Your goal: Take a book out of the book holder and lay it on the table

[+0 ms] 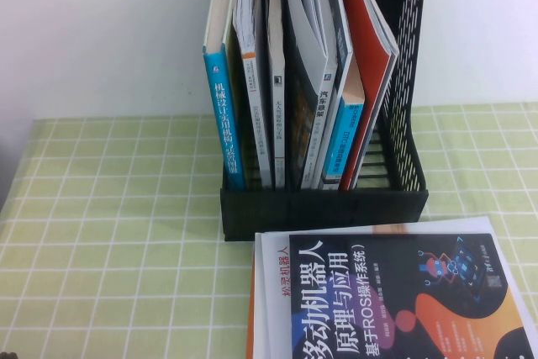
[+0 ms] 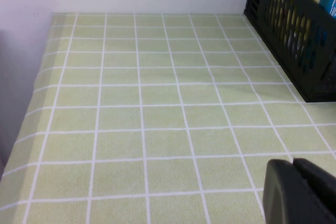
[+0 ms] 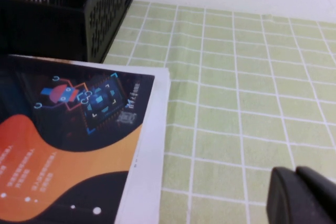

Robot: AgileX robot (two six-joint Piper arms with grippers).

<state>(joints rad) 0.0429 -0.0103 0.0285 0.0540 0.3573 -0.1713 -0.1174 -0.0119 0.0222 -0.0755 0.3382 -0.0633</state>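
Observation:
The black-covered book [image 1: 395, 292] with white title characters and orange and blue graphics lies flat on the table [image 1: 109, 233], just in front of the book holder [image 1: 324, 203]; the right wrist view shows its cover corner [image 3: 79, 129]. The holder stands upright at the back with several books in its slots. My left gripper [image 2: 291, 163] is shut, hovering over bare cloth to the left of the holder [image 2: 294, 30]. To the right of the lying book, above the cloth, my right gripper [image 3: 295, 170] is shut and holds nothing. Neither arm shows in the high view.
A white wall [image 1: 101, 31] rises behind the table. In the holder stand a blue-spined book [image 1: 225, 115], white-spined books [image 1: 256, 98] and a red-covered one [image 1: 370, 56]. Another white book edge [image 1: 265, 292] lies under the black one.

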